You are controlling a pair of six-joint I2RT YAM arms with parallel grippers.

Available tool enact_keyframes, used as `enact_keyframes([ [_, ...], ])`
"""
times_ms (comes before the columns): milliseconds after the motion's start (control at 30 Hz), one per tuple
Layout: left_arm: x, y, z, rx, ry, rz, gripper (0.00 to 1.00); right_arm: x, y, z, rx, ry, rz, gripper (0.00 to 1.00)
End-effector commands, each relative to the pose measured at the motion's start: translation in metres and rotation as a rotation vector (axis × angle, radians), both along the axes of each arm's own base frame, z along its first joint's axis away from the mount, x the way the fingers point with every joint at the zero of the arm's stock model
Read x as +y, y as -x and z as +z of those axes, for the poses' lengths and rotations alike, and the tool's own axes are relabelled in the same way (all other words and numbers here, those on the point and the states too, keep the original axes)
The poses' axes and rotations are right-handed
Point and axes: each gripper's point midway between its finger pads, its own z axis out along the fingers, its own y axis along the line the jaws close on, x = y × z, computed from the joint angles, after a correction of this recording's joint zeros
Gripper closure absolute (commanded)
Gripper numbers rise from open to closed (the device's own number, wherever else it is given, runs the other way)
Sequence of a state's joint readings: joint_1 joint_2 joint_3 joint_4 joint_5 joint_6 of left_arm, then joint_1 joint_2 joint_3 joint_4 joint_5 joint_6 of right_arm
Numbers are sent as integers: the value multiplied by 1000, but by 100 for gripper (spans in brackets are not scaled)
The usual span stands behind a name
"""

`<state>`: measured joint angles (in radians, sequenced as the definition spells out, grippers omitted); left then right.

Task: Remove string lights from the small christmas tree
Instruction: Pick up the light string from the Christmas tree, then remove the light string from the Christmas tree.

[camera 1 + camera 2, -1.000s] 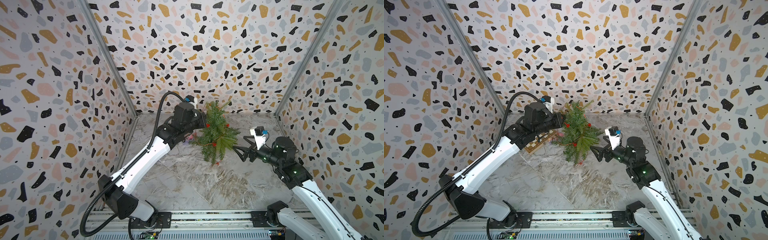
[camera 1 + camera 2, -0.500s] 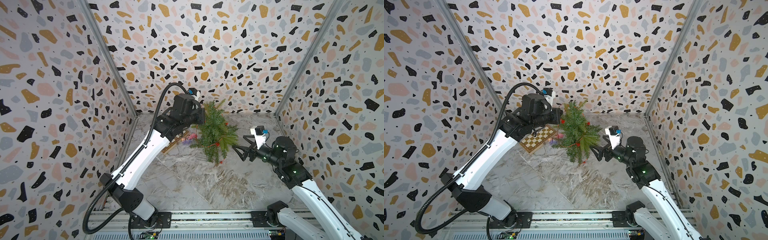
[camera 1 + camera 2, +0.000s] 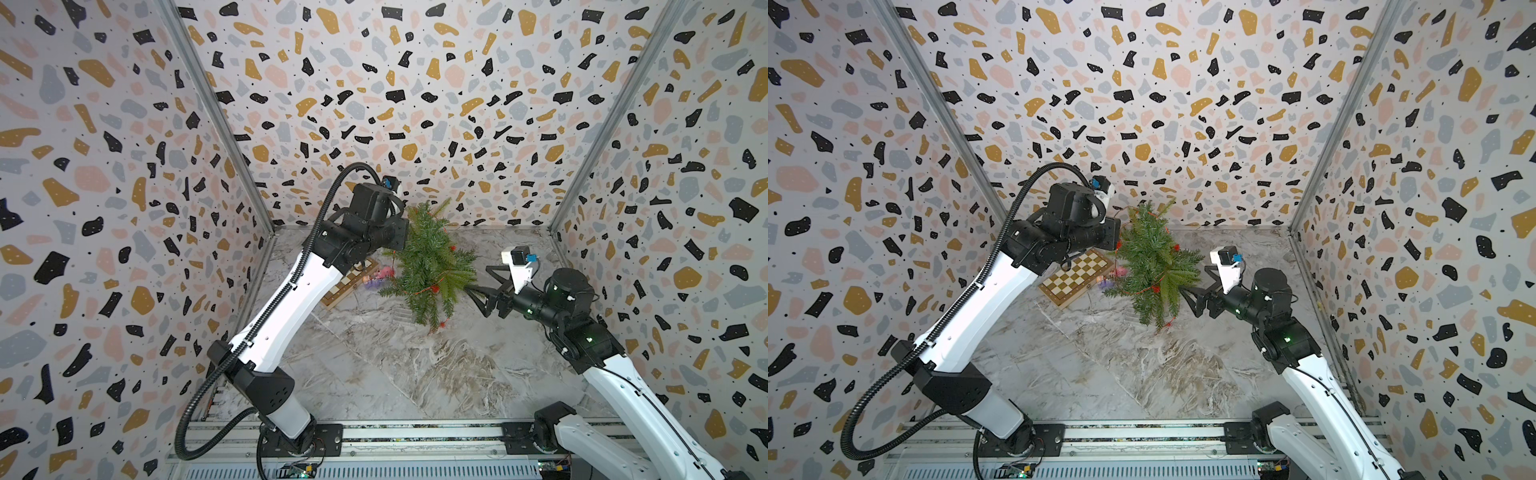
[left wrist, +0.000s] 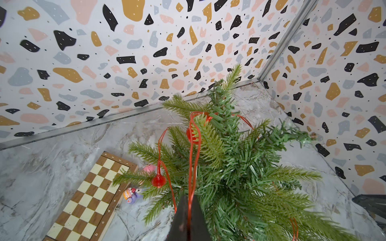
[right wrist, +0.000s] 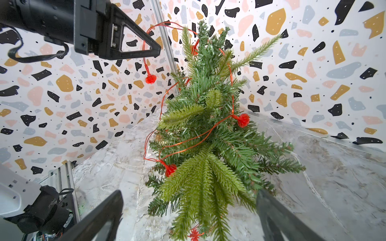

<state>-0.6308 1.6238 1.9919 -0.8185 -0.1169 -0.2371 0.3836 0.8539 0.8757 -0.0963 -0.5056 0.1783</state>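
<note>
the small christmas tree (image 3: 430, 266) sits a little above the middle of both top views, on the grey marble floor (image 3: 374, 374). it is a bushy green artificial pine with two kinds of foliage: darker flat needles, and paler, softer sprigs that droop at the lower edge. its tip points towards the top of the frame. its base is hidden under the branches.

the string lights (image 5: 170, 169) are a thin red-orange wire wound around the tree in loose loops and strung with small red spiky bulbs (image 5: 243, 120). in the right wrist view one bulb hangs at the right of the tree at mid-frame and one sits low on its left side. a third dangles free in the air to the upper left of the tree, and a fourth shows at the bottom edge.

the left gripper (image 4: 189, 198) is beside the upper left of the tree in both top views. its fingers are pressed together on the wire, which rises from between them in the left wrist view and loops over the treetop.

the right gripper (image 3: 478, 279) is at the right of the lower branches with its fingers (image 5: 104, 210) spread wide. the lowest sprigs lie between them in the right wrist view, and i cannot tell whether they touch.

a chessboard (image 3: 1077, 276) lies flat to the left of the tree. a small pink-purple toy (image 3: 1111, 277) lies between the two.
</note>
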Motion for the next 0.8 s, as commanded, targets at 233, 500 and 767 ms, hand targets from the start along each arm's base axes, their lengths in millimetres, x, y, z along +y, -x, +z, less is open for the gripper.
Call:
enact_keyframes([
  [233,6,-19,19,-76,-99,43,100,3,-2,30,-55,-51,3,0],
  [500,6,-41,35,-136,-156,79,100,3,-3,41,-70,-67,0,0],
  [767,0,-58,47,-214,-182,68,100,3,-4,50,-85,-91,0,0],
])
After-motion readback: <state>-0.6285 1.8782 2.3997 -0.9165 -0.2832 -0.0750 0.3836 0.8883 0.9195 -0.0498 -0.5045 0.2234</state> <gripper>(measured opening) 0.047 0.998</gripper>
